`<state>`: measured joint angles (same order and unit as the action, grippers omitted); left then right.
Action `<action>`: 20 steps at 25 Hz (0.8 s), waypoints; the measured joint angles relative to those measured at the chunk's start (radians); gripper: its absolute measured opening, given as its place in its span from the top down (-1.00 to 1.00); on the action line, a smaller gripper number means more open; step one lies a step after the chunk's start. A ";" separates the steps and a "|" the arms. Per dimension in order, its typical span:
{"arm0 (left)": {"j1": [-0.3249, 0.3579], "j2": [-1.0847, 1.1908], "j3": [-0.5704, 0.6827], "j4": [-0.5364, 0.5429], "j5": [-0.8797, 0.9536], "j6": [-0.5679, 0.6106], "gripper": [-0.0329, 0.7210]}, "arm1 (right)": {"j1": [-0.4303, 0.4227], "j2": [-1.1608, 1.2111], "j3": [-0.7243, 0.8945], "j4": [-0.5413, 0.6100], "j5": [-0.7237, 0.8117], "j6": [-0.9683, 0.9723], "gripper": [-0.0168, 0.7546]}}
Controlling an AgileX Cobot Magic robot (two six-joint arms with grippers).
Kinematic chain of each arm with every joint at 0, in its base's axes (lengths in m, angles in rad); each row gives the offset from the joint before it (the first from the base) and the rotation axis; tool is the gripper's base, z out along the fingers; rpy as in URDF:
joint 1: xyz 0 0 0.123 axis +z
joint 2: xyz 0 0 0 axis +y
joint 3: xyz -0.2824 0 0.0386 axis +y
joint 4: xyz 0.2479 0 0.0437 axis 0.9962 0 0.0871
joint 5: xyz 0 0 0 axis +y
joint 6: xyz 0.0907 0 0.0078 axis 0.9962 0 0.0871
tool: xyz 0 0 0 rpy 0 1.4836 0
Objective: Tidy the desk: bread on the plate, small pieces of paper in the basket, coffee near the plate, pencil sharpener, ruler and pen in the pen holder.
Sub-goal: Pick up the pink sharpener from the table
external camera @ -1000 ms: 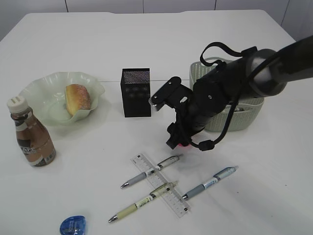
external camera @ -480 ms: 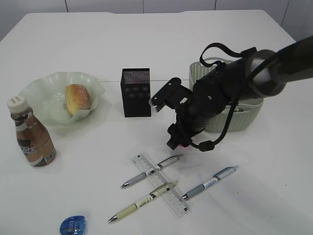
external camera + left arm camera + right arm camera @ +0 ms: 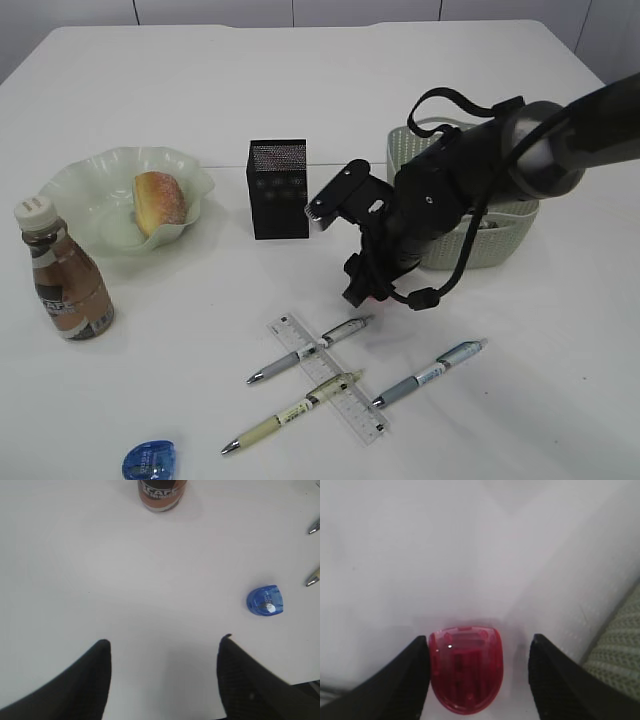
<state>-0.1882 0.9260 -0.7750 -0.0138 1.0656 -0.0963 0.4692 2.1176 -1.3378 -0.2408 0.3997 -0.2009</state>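
Right end effector (image 3: pixel 477 680) is low over the white counter (image 3: pixel 180 90), center-right of the exterior frame, fingers spread. A red pencil sharpener (image 3: pixel 466 669) lies between them at the bottom center of the right wrist frame. The left finger looks to be touching its side; the right finger stands clear with counter visible in the gap. Not gripped.

Left end effector (image 3: pixel 162 680): released, fingers wide apart at the bottom of the left wrist frame, nothing between them. A blue pencil sharpener (image 3: pixel 266 600) lies at right center of that frame; the same item sits at the bottom left edge of the exterior frame.

Exterior frame:
- Bread roll (image 3: pixel 159 202) sits in the pale wavy plate (image 3: pixel 75 185), left side.
- Coffee bottle (image 3: pixel 62 272) upright, lower left, just beside the plate.
- Black mesh pen holder (image 3: pixel 278 188) upright at center.
- Green woven basket (image 3: pixel 485 245) at right, partly hidden by the right arm.
- Clear ruler (image 3: pixel 326 376) lies diagonally at lower center; two pens (image 3: pixel 309 351) (image 3: pixel 292 412) lie across it, a third pen (image 3: pixel 429 373) just to its right.
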 joint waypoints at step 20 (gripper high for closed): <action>0.000 0.000 0.000 0.007 0.011 0.000 -0.38 | 0.000 -0.037 -0.002 -0.033 0.030 0.000 -0.23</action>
<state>-0.1882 0.9260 -0.7750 -0.0065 1.0768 -0.0963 0.4692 2.0804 -1.3397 -0.2734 0.4301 -0.2009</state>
